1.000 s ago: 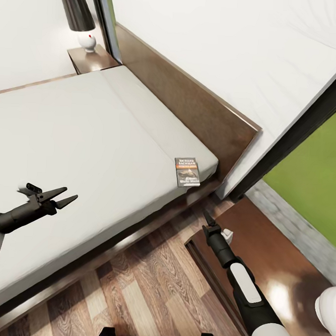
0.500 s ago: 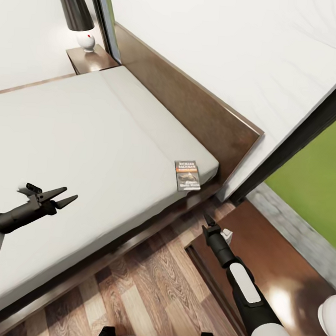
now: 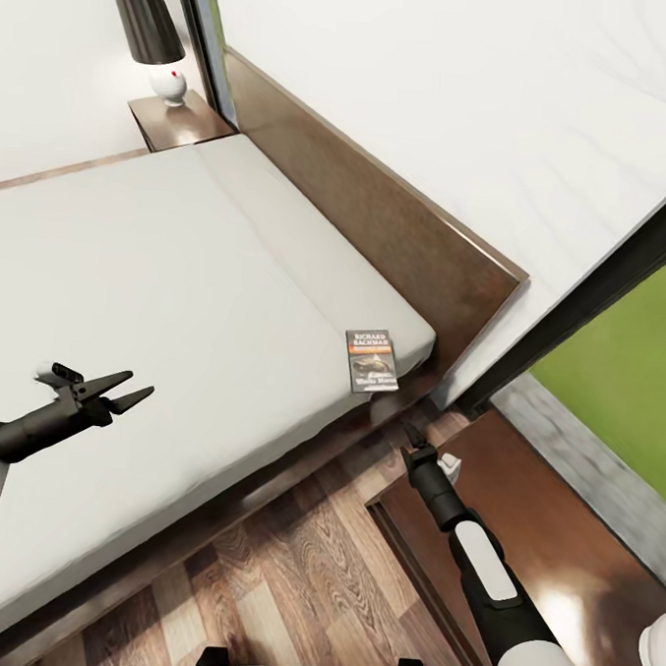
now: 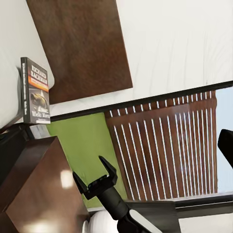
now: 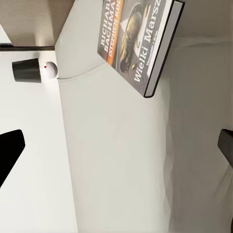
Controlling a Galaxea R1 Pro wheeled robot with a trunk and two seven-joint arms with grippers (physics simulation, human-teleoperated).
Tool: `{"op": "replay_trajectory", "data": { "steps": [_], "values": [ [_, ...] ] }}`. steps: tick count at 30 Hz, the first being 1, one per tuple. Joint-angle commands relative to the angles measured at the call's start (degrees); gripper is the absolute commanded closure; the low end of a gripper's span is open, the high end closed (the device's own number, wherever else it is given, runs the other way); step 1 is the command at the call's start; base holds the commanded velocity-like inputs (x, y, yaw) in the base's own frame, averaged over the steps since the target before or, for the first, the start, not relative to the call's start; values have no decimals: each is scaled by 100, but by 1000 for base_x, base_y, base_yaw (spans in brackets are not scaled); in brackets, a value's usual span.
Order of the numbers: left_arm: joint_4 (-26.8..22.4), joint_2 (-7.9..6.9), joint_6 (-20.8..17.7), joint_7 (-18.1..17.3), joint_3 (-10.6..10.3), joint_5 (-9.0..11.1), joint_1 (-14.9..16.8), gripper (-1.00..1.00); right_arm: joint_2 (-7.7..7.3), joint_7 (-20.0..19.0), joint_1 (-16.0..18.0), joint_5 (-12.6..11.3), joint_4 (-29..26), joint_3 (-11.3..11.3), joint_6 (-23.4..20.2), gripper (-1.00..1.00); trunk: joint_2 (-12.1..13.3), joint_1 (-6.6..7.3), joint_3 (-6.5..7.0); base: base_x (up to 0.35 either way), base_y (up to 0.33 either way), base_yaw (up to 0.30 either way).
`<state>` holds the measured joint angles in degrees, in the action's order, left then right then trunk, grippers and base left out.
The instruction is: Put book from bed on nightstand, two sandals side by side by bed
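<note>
The book (image 3: 372, 360) lies flat on the near corner of the bed's pale mattress (image 3: 160, 263), close to the headboard; its dark cover with white lettering also shows as the book (image 5: 138, 39) and the book (image 4: 36, 92). My right gripper (image 3: 410, 428) hovers open over the floor just short of that corner, apart from the book; the left wrist view shows the right gripper (image 4: 93, 171) with its fingers spread. Out over the mattress, my left gripper (image 3: 141, 382) stands open and empty. One nightstand (image 3: 548, 524) is at my right, the other nightstand (image 3: 178, 122) beyond the bed. The sandals are out of view.
A black-shaded lamp (image 3: 154, 36) stands on the far nightstand, and a white lamp base (image 3: 657, 650) on the near one. The dark headboard (image 3: 379, 218) runs along the white wall. A dark-framed window (image 3: 613, 261) with lawn is at the right. Wood-plank floor (image 3: 289, 567) lies between me and the bed.
The whole picture has shifted a little, so the camera has moved; the book sits slightly lower in view. Both grippers keep the same pose and stay open.
</note>
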<state>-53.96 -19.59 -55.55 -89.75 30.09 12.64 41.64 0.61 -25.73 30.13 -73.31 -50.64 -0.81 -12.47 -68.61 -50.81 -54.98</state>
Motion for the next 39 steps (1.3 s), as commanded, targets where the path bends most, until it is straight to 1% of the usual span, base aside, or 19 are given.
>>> {"op": "replay_trajectory", "data": {
  "steps": [1, 8, 18, 27, 36, 39],
  "values": [
    [0, -1, -61, -25, 2, -7, 2, -100, 1, -9, 2, -60, 1, 2, -37, -100, -2, 0, -3, 2, 0, 0],
    [0, -1, -61, -25, -3, -7, 1, -100, 1, -4, 2, -60, 1, 8, -40, -100, -2, 0, -3, 0, 0, 25],
    [0, 1, -61, -25, -3, -7, 2, -100, 1, -4, 2, -60, 1, 9, -42, -100, -2, 0, -3, 0, 0, 246],
    [0, 7, -61, -25, -10, -7, 0, -100, -5, -6, 2, -60, 1, 13, -45, -100, -2, 0, -3, 0, 0, 65],
    [0, 49, -61, -25, -3, -7, 2, -100, -17, -11, 2, -60, -1, 18, -45, -100, -2, 0, -3, 0, 0, 234],
    [0, 51, -61, -25, -3, -7, 2, -100, -31, -11, 2, -60, 0, 52, -38, -100, -2, 0, -3, 0, 0, 112]
  ]
}}
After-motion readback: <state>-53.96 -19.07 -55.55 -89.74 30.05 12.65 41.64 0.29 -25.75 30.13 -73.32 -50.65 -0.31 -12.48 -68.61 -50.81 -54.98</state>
